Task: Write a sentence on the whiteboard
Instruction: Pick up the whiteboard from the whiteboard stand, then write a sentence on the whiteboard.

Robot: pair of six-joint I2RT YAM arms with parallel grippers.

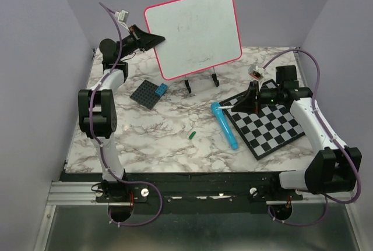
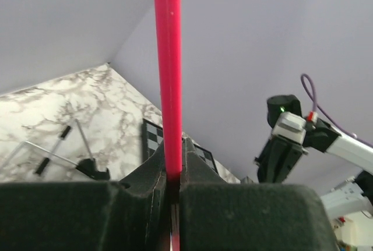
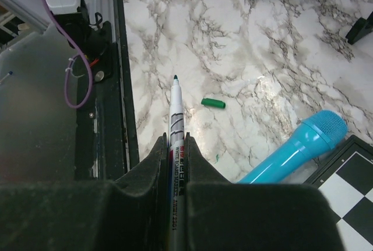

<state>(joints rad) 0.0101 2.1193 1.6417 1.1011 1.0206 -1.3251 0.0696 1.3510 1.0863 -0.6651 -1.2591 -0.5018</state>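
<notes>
The whiteboard (image 1: 195, 29), tilted at far centre of the bench (image 1: 157, 140), is pinched by its left edge only in the closed left hand (image 2: 173, 172); pressure from the uncapped marker (image 3: 176, 105) clamped in the right hand (image 3: 176, 146) may swing it.

The left arm (image 1: 99, 108) and right arm (image 1: 312, 126) are white tubes between chunky black joints. A purple cable (image 1: 119, 29) runs along each, looping at six o'clock below the bases. The left gripper (image 2: 173, 166) and right gripper (image 3: 175, 146) are matte black; a green light (image 1: 271, 95) dots the right wrist.
</notes>
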